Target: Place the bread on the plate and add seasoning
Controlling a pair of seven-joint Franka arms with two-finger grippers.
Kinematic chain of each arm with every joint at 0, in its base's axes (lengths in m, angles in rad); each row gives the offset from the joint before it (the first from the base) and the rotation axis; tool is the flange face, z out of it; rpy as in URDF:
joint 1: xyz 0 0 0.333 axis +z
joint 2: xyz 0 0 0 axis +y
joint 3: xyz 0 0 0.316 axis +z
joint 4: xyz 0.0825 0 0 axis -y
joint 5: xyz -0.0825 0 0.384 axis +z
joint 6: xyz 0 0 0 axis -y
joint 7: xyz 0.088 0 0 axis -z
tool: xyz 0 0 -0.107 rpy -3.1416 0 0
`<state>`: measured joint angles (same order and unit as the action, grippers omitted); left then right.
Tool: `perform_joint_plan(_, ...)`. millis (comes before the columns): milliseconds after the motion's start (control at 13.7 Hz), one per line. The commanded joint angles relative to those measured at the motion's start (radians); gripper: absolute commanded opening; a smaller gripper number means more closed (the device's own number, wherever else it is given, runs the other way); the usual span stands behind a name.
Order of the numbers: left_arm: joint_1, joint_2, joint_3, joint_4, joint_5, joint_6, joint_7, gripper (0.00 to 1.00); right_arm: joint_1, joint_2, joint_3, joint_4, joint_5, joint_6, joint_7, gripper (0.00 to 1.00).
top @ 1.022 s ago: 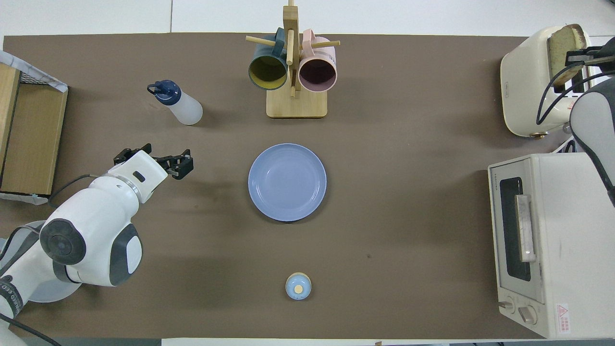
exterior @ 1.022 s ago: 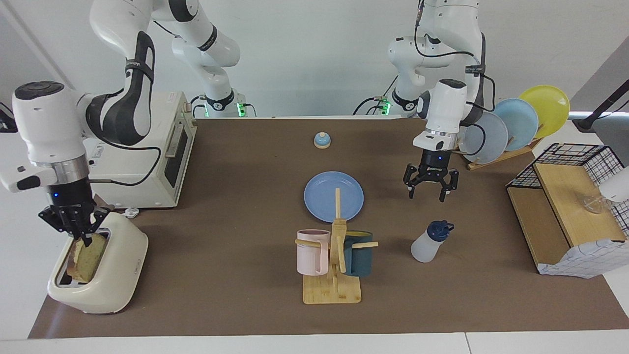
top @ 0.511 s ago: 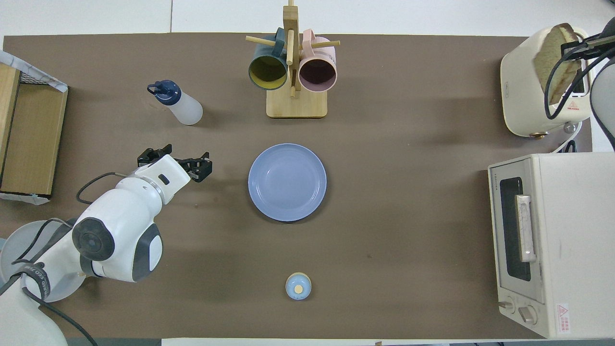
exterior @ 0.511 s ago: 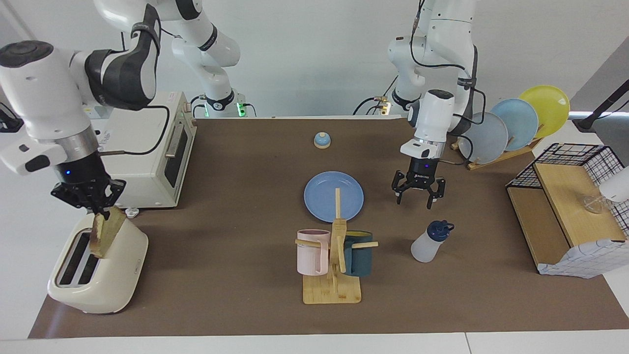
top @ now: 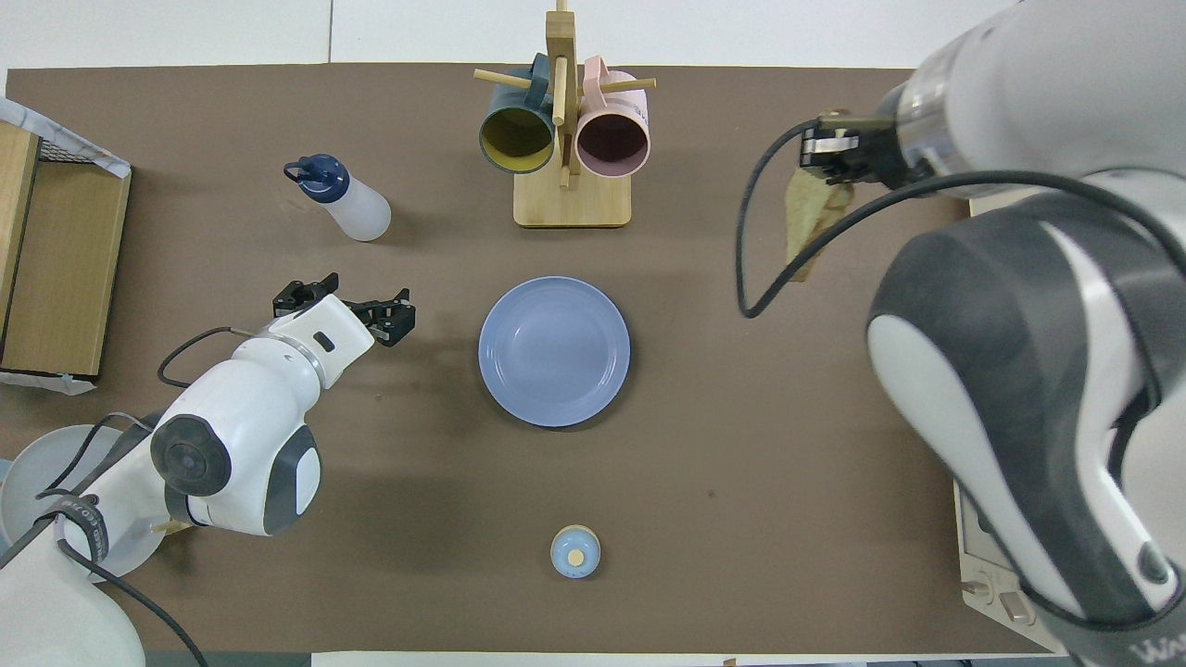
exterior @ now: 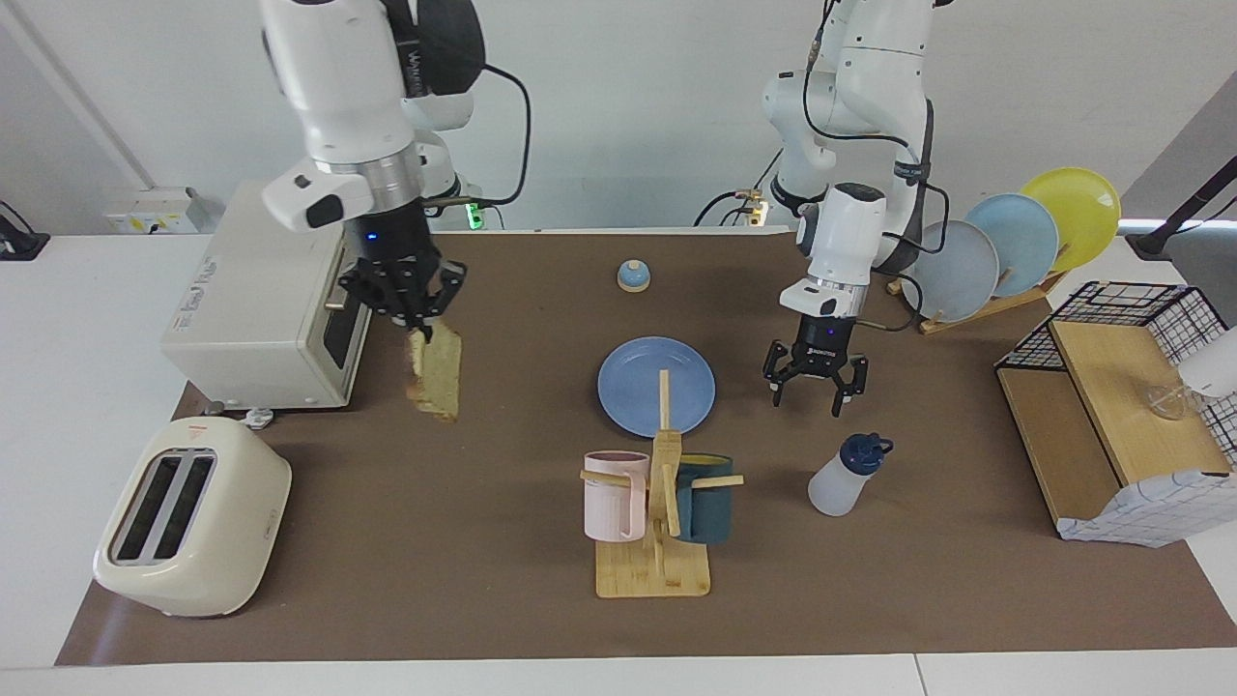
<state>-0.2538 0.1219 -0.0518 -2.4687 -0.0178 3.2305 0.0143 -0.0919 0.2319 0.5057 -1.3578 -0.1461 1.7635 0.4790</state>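
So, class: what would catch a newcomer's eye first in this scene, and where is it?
The bread dangling from the right gripper, in the air over the table by the oven. Next, the blue plate mid-table, nothing on it, with the open left gripper hanging beside it, near the seasoning bottle.

toaster [exterior: 208, 541]: glossy cream plastic | mug rack [exterior: 653, 565]: pale wood | table cover [exterior: 483, 580]: matt brown
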Motion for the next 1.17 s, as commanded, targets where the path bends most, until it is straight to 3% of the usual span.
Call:
perform_joint_plan(0,-0.008,0.044,0.026,0.057,0.01,0.015,0.009,1.0,-0.02,0.001,0.137,-0.085,-0.018,0.065,0.152,0.0)
perform_joint_plan(219,-0.01,0.05,0.035,0.062,0.01,0.015,0.009,1.0,-0.019,0.029,0.281,-0.24,-0.166,0.245,0.356,0.0)
perform_joint_plan(511,-0.013,0.105,0.05,0.121,0.01,0.015,0.009,1.0,-0.014,0.061,0.379,-0.42,-0.349,0.437,0.591,0.0)
perform_joint_plan(876,-0.034,0.139,0.088,0.148,0.007,0.022,0.009,1.0,-0.011,0.075,0.416,-0.451,-0.397,0.525,0.633,0.0)
perform_joint_plan(1095,-0.218,0.18,0.284,0.183,0.003,0.022,0.007,1.0,0.015,0.141,0.419,-0.454,-0.521,0.568,0.667,0.0)
